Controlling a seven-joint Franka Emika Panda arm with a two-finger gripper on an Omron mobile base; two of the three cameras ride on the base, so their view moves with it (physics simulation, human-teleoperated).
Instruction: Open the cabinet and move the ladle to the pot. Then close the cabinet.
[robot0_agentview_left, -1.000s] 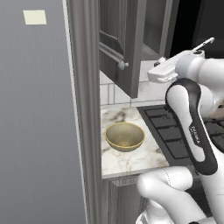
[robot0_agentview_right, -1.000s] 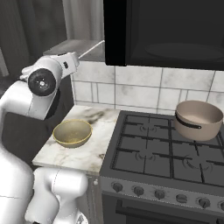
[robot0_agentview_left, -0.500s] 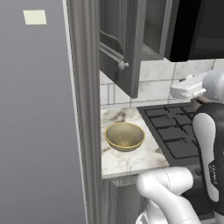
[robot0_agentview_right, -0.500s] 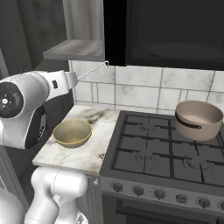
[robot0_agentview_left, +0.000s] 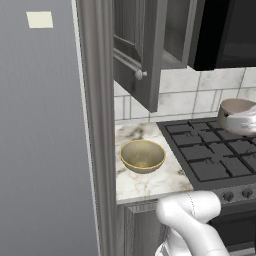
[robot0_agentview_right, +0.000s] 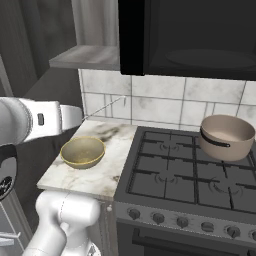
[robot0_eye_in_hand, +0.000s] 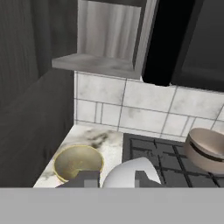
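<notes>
The cabinet (robot0_agentview_left: 137, 55) hangs above the counter with its door swung open, knob (robot0_agentview_left: 140, 75) facing the room; its bare shelf (robot0_eye_in_hand: 98, 64) shows in the hand view. My gripper (robot0_eye_in_hand: 116, 179) is shut on the ladle (robot0_eye_in_hand: 129, 170), whose pale rounded cup sits between the dark fingertips. In the right base view the ladle's thin handle (robot0_agentview_right: 105, 107) sticks out from my hand, above the counter and below the cabinet (robot0_agentview_right: 85, 57). The taupe pot (robot0_agentview_right: 227, 136) stands on the stove's back right burner, well right of the gripper, and shows as pot (robot0_agentview_left: 239, 116) and pot (robot0_eye_in_hand: 208, 148).
A golden-yellow bowl (robot0_agentview_right: 82, 151) sits on the marble counter (robot0_agentview_right: 107, 170) left of the stove (robot0_agentview_right: 190, 175), just below my hand. A tall grey panel (robot0_agentview_left: 45, 140) walls in the left side. A black hood (robot0_agentview_right: 190, 35) hangs over the burners.
My arm has swung back and down from the open cabinet with the ladle, leaving the left base view. The ladle handle now sits lower, over the counter.
</notes>
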